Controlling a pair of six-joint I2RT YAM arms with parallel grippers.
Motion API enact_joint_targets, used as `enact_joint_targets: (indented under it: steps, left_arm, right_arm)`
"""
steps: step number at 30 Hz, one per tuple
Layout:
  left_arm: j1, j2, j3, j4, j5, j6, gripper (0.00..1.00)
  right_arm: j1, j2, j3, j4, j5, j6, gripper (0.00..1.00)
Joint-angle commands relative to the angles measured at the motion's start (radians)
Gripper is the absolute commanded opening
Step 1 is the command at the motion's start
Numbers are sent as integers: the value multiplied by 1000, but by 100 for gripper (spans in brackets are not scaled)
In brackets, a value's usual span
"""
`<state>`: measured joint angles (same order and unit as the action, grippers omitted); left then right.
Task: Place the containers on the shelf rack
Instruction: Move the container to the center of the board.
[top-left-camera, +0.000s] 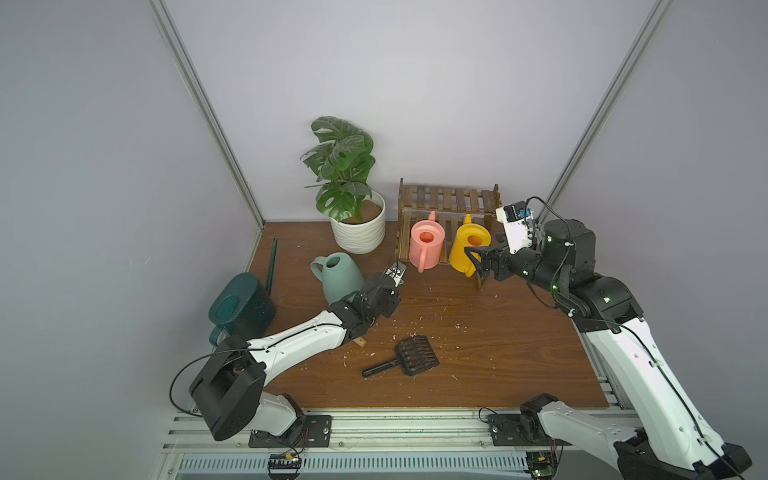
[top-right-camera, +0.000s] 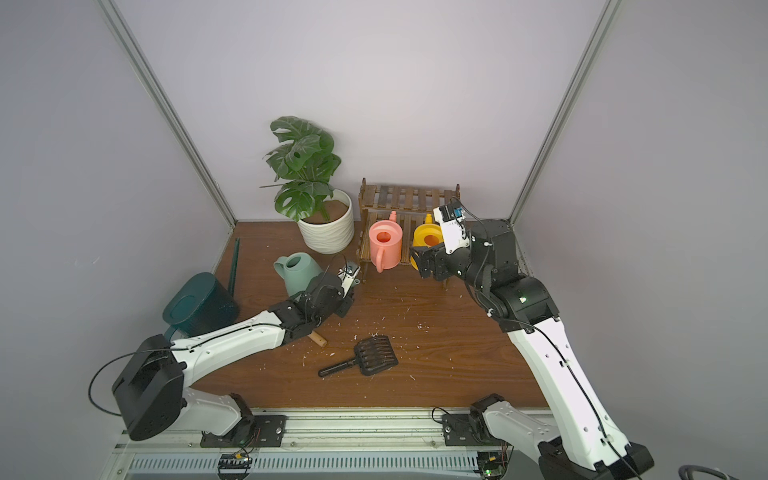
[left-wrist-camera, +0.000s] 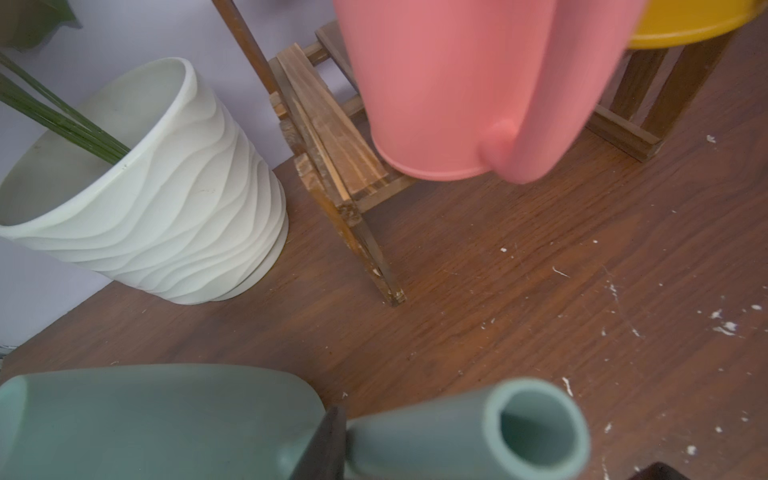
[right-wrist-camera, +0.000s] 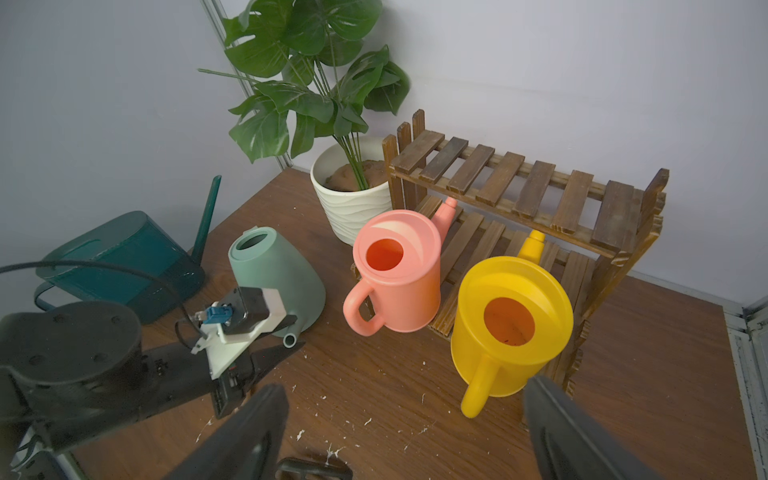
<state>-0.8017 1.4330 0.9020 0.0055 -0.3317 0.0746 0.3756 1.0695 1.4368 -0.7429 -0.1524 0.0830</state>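
Room: You are looking into a grey-walled booth with a brown wood-grain worktop (top-left-camera: 498, 332) flecked with white crumbs.
Shelf rack: Your shelf rack (top-left-camera: 449, 197) stands against the back wall, just beside the white ribbed plant pot (top-left-camera: 359, 232).
Pink can: The pink can (top-left-camera: 426, 245) sits upright on the lower tier, handle toward you.
Yellow can: The yellow can (top-left-camera: 469, 247) is beside it on the same tier, leaning a little, handle toward you. The two cans do not touch.
Sage-green can: The sage-green can (top-left-camera: 340, 276) stands on the worktop in front of the pot, its spout (left-wrist-camera: 498, 428) pointing to the front right.
Teal can: The teal can (top-left-camera: 243, 305) stands near the worktop's left edge, well apart from the rack.
Left tool: Your left tool (right-wrist-camera: 293, 332) has its fingers set narrowly on either side of the spout's end. You cannot tell whether they pinch it.
Right tool: Your right tool (right-wrist-camera: 401, 388) is spread wide. In the right wrist view the yellow can's handle shows in the gap, with no contact that you can see.
Scoop: A black slotted scoop (top-left-camera: 411, 357) lies on the worktop nearer you, between the arms.
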Motion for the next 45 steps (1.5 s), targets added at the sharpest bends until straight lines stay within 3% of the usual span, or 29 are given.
enact_joint_targets:
  steps: [1,19,28,32,37,43,45]
  left_arm:
    - [-68,20,26,-47,-46,-108,33]
    - [-258,164,148,-29,-112,-293,33]
    - [-281,208,190,-34,-109,-347,34]
    - [-281,230,206,-34,-97,-354,45]
    - [-280,239,247,-79,-55,-334,65]
    - [-281,197,282,-188,79,-264,84]
    - [-281,167,299,-239,172,-192,90]
  right_arm:
    - [3,-15,-16,22,20,1,92]
    - [3,-5,-49,54,35,-31,92]
    - [2,-2,-54,50,31,-40,92]
    - [2,-2,-60,52,30,-39,92]
    - [2,-10,-63,48,30,-41,92]
    - [2,-22,-54,29,37,-52,93]
    - [2,-32,-50,23,37,-58,93]
